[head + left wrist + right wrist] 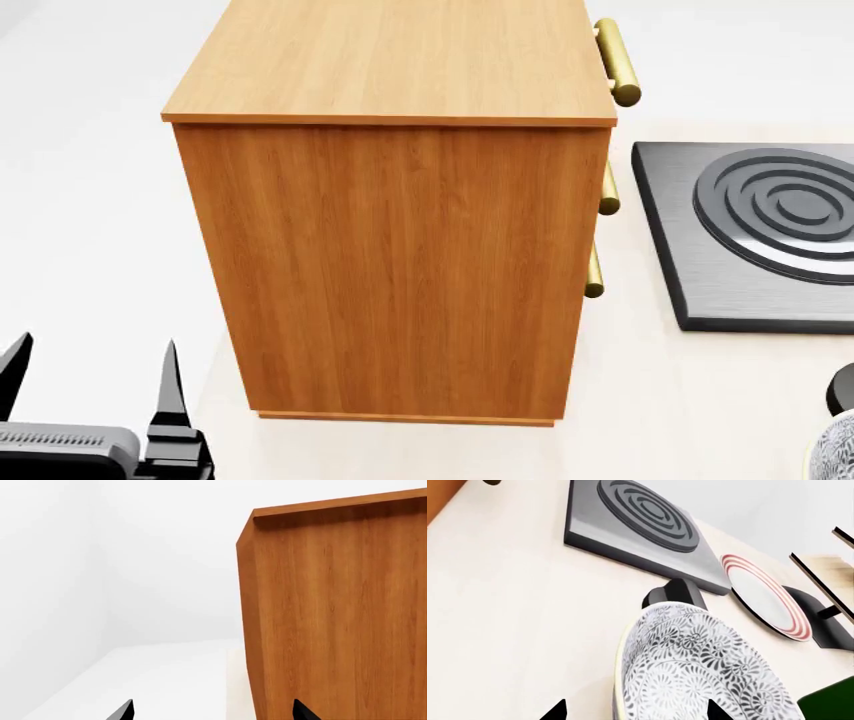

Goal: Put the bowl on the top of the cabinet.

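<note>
The orange-brown cabinet point(400, 250) stands on the pale counter in the middle of the head view, with gold handles point(617, 62) on its right face. Its side also fills the right part of the left wrist view point(333, 615). The grey floral bowl point(694, 670) shows close up in the right wrist view and as a sliver at the head view's bottom right corner point(838, 452). My right gripper point(637, 712) is open, with the bowl's rim between its fingertips. My left gripper point(91, 375) is open and empty, low beside the cabinet's left side; it also shows in the left wrist view point(213, 711).
A dark grey burner plate point(767, 230) with raised rings lies right of the cabinet. Beyond the bowl are a small black object point(674, 594), a red-rimmed white plate point(764, 595) leaning on a black stand, pale rack slats point(827, 580) and a green thing point(834, 700).
</note>
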Controlling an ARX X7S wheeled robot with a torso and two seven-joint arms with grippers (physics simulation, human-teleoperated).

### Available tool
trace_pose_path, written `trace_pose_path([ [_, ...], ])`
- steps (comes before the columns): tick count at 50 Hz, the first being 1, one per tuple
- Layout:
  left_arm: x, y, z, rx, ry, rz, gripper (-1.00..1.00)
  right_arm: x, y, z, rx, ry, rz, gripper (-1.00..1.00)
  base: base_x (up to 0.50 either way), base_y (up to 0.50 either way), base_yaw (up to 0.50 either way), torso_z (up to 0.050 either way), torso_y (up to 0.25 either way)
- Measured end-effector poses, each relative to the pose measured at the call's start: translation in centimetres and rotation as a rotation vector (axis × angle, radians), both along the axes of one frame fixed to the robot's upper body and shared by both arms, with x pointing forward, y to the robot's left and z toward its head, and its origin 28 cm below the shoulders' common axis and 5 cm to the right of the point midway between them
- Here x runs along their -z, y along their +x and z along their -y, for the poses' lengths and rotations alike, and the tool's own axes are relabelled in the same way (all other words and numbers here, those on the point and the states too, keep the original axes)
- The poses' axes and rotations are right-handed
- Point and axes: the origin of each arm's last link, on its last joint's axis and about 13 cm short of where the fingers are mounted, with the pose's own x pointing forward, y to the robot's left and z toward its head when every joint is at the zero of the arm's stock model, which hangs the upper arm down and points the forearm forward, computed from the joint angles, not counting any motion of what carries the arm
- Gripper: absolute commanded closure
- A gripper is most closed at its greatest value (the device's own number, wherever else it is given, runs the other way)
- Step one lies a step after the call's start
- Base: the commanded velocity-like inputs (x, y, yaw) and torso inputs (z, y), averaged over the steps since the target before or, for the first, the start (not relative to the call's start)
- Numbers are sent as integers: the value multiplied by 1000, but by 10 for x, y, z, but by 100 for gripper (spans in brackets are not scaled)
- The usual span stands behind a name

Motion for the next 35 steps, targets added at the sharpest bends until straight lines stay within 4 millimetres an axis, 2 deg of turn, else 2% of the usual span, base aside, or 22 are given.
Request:
trace_pose_path([
  [35,0,-1,0,0,-1,1,-100,2,1,1,4,-10,-5,-100,0,0,0,0,0],
])
